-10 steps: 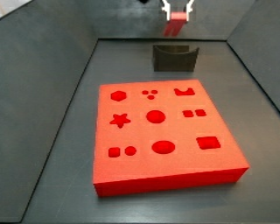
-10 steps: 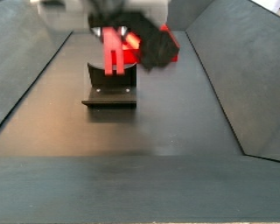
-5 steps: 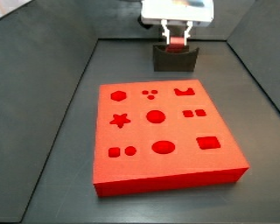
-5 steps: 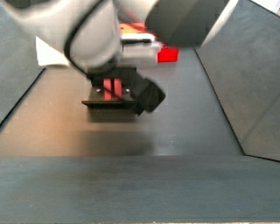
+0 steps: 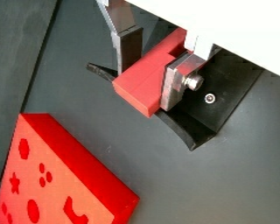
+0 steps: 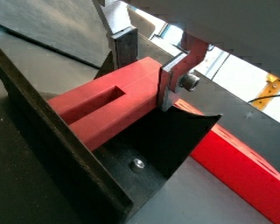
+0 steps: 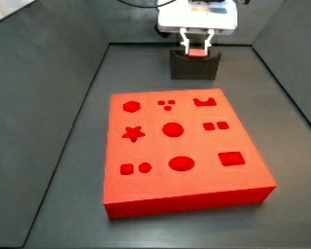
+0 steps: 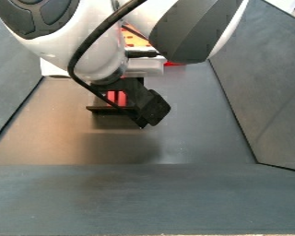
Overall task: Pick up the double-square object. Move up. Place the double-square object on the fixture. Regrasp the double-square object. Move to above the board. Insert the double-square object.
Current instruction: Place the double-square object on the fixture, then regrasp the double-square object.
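Note:
My gripper (image 7: 194,43) is down at the fixture (image 7: 193,68) at the far end of the floor. It is shut on the double-square object (image 5: 136,87), a red-pink block with a slot in its top. Both wrist views show the block between the silver fingers (image 6: 173,79), lying in the notch of the dark fixture (image 6: 166,149). In a side view only a bit of the red block (image 8: 117,95) shows under the arm, above the fixture (image 8: 107,110). The board (image 7: 190,199), a red slab with shaped holes, lies nearer the front, apart from the gripper.
Dark walls close in the floor on both sides and at the back, close behind the fixture. The board's edge shows in both wrist views (image 5: 60,188) (image 6: 241,166). The large arm body (image 8: 125,28) hides most of the far end in a side view.
My gripper has come down from above with the double-square object and now sits low at the fixture, with the block in its notch.

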